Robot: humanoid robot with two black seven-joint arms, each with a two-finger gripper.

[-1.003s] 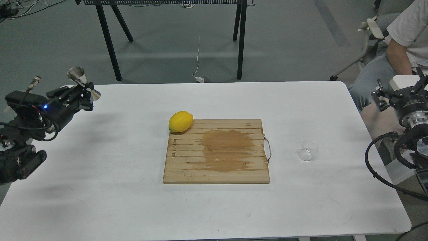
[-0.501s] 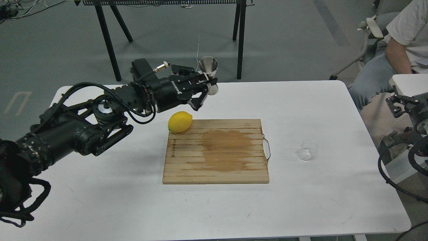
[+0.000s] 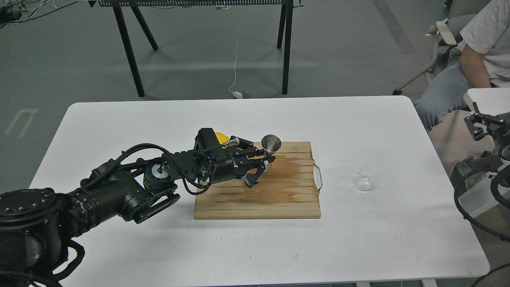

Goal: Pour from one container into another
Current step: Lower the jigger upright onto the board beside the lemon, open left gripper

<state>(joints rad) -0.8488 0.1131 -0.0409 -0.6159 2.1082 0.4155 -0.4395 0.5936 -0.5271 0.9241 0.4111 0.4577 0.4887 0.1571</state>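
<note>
A white table (image 3: 119, 127) stands on a grey workshop floor, with black trestle legs (image 3: 131, 48) behind it and a seated person (image 3: 474, 59) at the far right.

Glass beaker (image 3: 367, 178): standing on the table to the right of the cutting board, well apart from both arms. It is small, clear and round; whether it holds any liquid cannot be told at this size.

Steel jigger (image 3: 270, 146): held upright over the back half of the wooden cutting board (image 3: 279, 199), its open upper cone facing up. Shiny, with 2 cones joined at a narrow waist; the lower cone is mostly hidden by the fingers. Whether its base touches the board cannot be told.

Left gripper (image 3: 263, 161): clamped on the jigger at its waist. The arm crosses the board's left side and hides most of the lemon (image 3: 220, 137).

Right gripper (image 3: 484, 121): at the right edge, off the table; its fingers are open and hold nothing.

Assessment: the step in hand appears to be placing the receiving vessel. Pouring has not begun. The next move calls for a steady, upright jigger, then a grasp on the beaker by the right arm.

A dark stain (image 3: 291, 175) marks the board's centre.
</note>
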